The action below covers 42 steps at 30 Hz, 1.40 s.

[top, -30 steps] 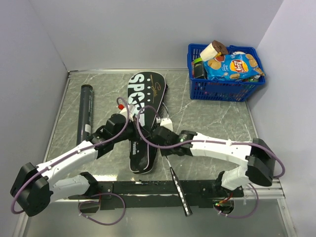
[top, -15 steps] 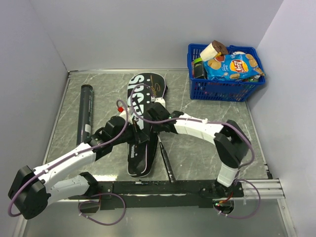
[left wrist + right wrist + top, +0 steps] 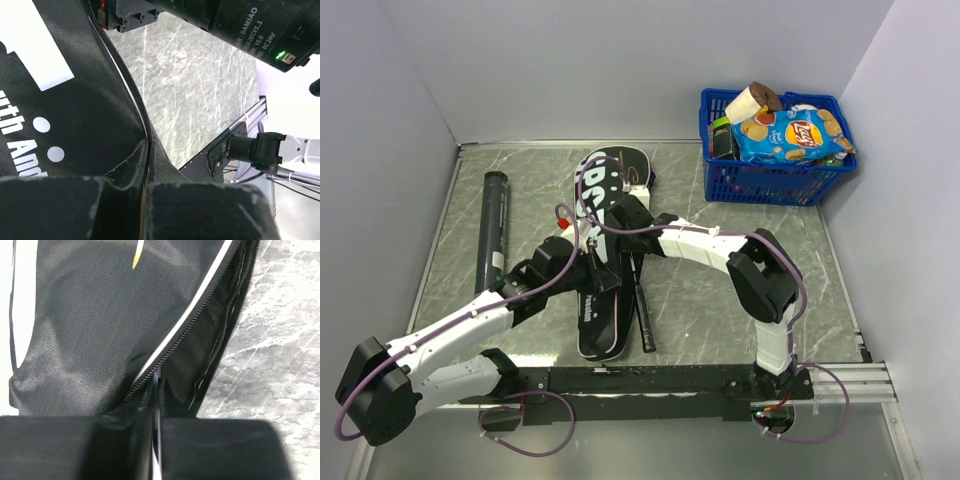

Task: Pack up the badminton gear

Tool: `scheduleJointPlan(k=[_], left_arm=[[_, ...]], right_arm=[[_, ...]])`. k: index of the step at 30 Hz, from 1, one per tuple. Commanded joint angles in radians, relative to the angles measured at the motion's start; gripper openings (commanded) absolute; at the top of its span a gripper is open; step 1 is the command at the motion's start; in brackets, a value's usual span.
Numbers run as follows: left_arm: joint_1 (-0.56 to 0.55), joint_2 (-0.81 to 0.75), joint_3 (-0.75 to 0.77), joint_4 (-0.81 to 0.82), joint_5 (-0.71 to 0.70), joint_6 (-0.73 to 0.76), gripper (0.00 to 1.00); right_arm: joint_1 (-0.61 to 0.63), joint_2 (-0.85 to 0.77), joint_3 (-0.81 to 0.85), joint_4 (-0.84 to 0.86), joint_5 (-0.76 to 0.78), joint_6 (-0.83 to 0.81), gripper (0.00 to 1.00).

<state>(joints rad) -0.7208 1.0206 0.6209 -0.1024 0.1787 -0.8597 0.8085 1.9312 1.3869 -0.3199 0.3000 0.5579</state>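
The black "SPORT" cover (image 3: 600,322) lies lengthwise mid-table. My left gripper (image 3: 592,262) is shut on its zipper edge, seen close in the left wrist view (image 3: 148,145) beside the cover's cloth (image 3: 60,100). My right gripper (image 3: 623,212) is over the cover's wide part, shut on a thin silver racket part at the zipper opening (image 3: 157,382), with the cover's mesh (image 3: 75,315) around it. The racket's black handle (image 3: 643,322) sticks out beside the cover's narrow end. The black tube (image 3: 492,230) lies at the left. The second racket and the shuttlecocks are hidden.
A blue basket (image 3: 770,182) of snack packets stands at the back right corner. Grey walls close the table at the left, back and right. The arms' black base rail (image 3: 650,380) runs along the near edge.
My right gripper has moved up and left onto the cover's wide part, and the racket's handle has slid with it from the near rail up along the cover. My left gripper has stayed on the cover's edge.
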Motion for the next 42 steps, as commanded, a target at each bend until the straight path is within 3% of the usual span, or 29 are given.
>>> scheduleJointPlan(k=[1, 4, 8, 20, 29, 35, 42], left_arm=[[-0.016, 0.013, 0.013, 0.078, 0.061, -0.013, 0.01], [-0.017, 0.036, 0.013, 0.093, 0.056, -0.004, 0.01], [-0.017, 0.076, 0.023, 0.130, 0.064, 0.004, 0.01], [-0.017, 0.161, 0.063, 0.168, 0.087, 0.024, 0.01], [-0.017, 0.153, 0.053, 0.184, 0.099, 0.011, 0.01], [-0.019, 0.150, 0.056, 0.181, 0.099, 0.016, 0.01], [-0.019, 0.154, 0.048, 0.201, 0.110, 0.007, 0.01]], right_arm=[[-0.006, -0.064, -0.049, 0.124, -0.008, 0.022, 0.32], [-0.008, -0.144, -0.147, 0.113, -0.035, 0.013, 0.44], [-0.011, -0.293, -0.304, 0.122, -0.039, 0.014, 0.52], [-0.011, -0.808, -0.641, -0.042, -0.197, 0.045, 0.55], [-0.011, -1.001, -0.870, -0.002, -0.478, 0.068, 0.54], [-0.009, -1.089, -0.948, -0.022, -0.493, 0.086, 0.55], [-0.008, -1.081, -0.991, 0.053, -0.538, 0.129, 0.55]])
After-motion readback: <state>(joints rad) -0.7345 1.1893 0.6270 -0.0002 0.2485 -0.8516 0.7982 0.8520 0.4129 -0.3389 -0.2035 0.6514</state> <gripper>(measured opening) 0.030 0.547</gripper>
